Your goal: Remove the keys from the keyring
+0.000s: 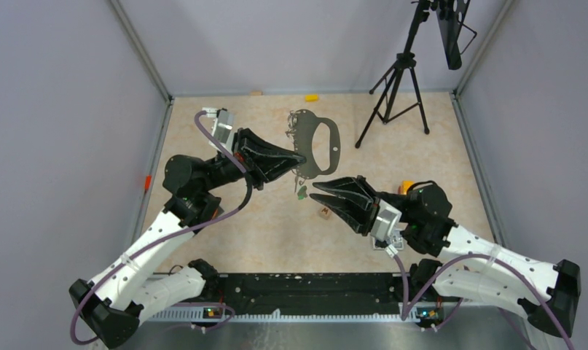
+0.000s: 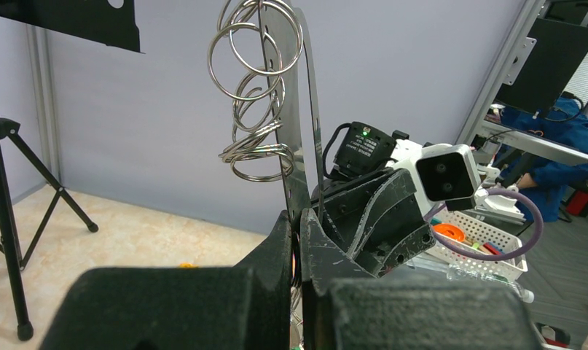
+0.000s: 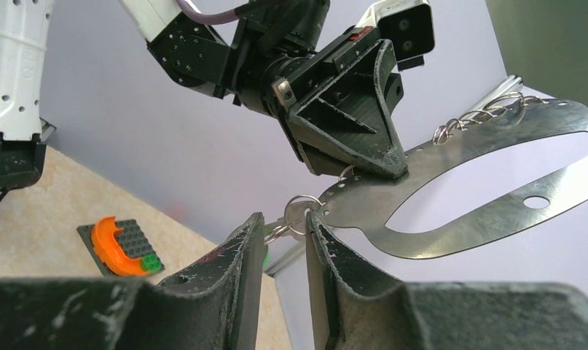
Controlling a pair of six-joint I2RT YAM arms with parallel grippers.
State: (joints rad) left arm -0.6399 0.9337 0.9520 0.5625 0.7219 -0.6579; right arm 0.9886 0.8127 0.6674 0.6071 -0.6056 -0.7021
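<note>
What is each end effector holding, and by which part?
Left end effector clamps the keyring at its holed edge. Right end effector holds nothing: open, a small split ring just beyond its fingertips.

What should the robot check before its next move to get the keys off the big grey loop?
1. Left gripper shut on the keyring: ok.
2. Keyring held up in the air: ok.
3. Small split ring between the fingertips of the right gripper: not ok, just beyond them.
4. Right gripper clamped on that ring: not ok, jaws apart.
5. Keys off the keyring: not ok, they hang from it.
</note>
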